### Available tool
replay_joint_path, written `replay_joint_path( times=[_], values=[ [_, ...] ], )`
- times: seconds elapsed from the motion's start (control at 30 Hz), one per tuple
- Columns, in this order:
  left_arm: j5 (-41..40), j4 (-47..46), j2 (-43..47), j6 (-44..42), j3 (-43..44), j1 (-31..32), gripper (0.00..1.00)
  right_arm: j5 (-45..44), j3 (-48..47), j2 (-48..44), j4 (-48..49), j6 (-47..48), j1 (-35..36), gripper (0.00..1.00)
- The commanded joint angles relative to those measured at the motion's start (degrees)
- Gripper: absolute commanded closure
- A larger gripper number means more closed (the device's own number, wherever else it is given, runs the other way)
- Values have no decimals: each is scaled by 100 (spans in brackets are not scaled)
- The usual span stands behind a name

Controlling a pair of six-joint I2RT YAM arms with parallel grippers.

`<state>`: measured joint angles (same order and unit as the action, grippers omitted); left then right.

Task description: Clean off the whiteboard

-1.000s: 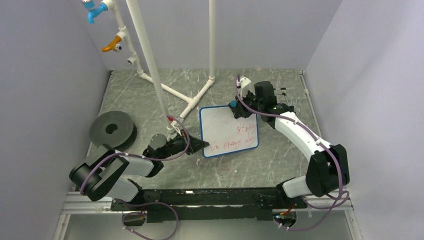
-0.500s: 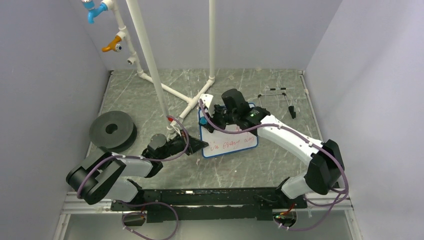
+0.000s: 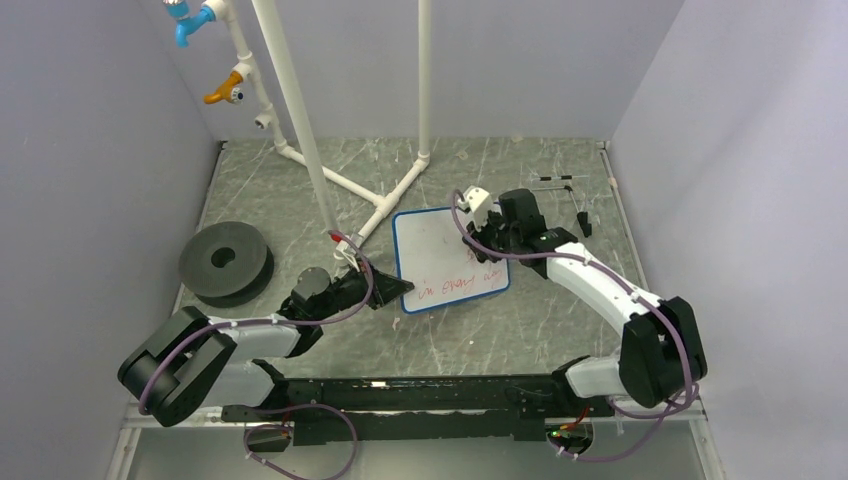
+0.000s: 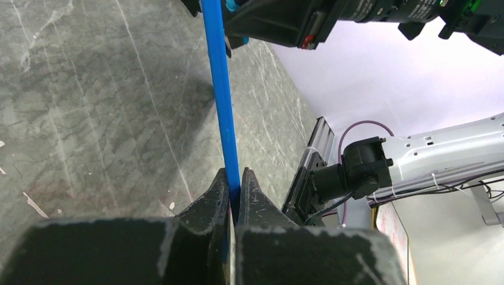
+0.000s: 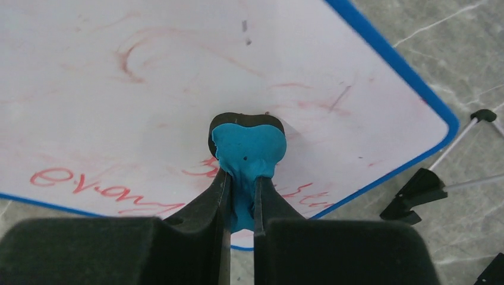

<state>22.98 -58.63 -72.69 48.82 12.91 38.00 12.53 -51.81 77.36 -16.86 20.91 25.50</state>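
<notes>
The whiteboard point(image 3: 440, 262) is held up above the grey table, white with a thin blue rim. Red handwriting point(image 3: 455, 283) runs along its near part, and faint red smears remain higher up point(image 5: 136, 56). My left gripper point(image 3: 398, 292) is shut on the board's near-left rim, seen edge-on as a blue strip point(image 4: 221, 89) between the fingertips of the left gripper point(image 4: 233, 176). My right gripper point(image 3: 487, 247) is shut on a small blue eraser point(image 5: 248, 148), whose black pad presses on the board's right half, just above the red words.
A thin silver wire easel stand point(image 3: 565, 197) lies behind the board at the right, close to the right gripper point(image 5: 241, 178) in the wrist view point(image 5: 423, 189). A white pipe frame point(image 3: 345, 185) stands behind the board. A black foam ring point(image 3: 225, 260) sits at the left.
My right gripper swept the eraser left across the board's upper part, then back to its right half. The upper red marks have faded. The board shifted slightly left; the left gripper kept its hold.
</notes>
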Motion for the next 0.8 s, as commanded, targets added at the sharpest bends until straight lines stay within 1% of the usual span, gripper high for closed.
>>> replay_joint_path(
  times=[0.0,0.1,0.13,0.2,0.27,0.4,0.5,0.63,0.77],
  values=[
    [411,-1131,252,-496,277,90,100,921,232,-312,-360,606,209,100],
    [400,-1197,206,-471,263,86,100,1347,342,-526,-658,1113,611,100],
    [404,-1222,194,-458,261,91,100,1278,397,-557,-585,1115,684,100],
    [407,-1238,193,-453,250,85,100,690,400,-483,-337,934,686,100],
    [404,-1236,202,-459,243,89,100,209,332,-451,-38,663,487,100],
    [433,-1264,181,-444,239,85,100,-259,247,-454,465,105,-108,100],
    [452,-1309,168,-427,244,89,100,-308,284,-367,444,184,-233,100],
    [453,-1382,126,-410,219,92,100,161,532,-340,184,775,-104,100],
    [444,-1373,115,-426,208,85,100,206,932,-625,-71,1551,561,100]
  ],
)
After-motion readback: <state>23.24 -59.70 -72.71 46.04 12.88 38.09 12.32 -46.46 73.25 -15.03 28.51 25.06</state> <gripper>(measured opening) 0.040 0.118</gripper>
